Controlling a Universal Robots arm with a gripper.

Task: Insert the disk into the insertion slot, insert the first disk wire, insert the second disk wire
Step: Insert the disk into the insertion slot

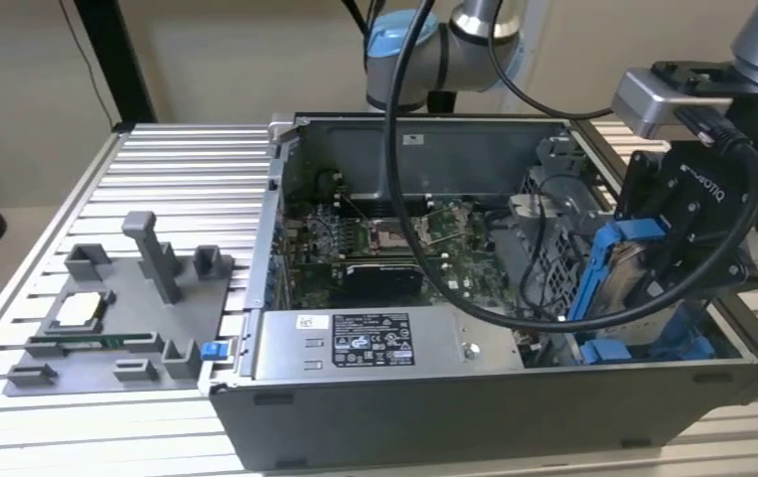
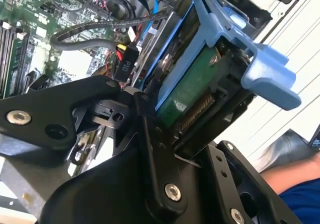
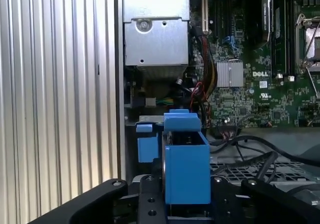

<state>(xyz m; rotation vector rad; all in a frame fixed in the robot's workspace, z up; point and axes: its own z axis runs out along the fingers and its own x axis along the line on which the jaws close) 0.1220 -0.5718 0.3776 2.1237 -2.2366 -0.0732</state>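
fingers (image 2: 150,139) gripping disk (image 1: 617,260), tilted, beside insertion slot (image 1: 564,260)

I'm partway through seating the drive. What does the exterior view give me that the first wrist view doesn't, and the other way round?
Exterior view: the whole open case, the grey parts tray at the exterior view's left, the arm's blue-capped joint, and the disk held tilted at the case's end on the exterior view's right. First wrist view: the disk seen end-on in the gripper, plus a silver finned heatsink on the motherboard. Both: the gripper shut on the disk, the processor socket, the slatted table.
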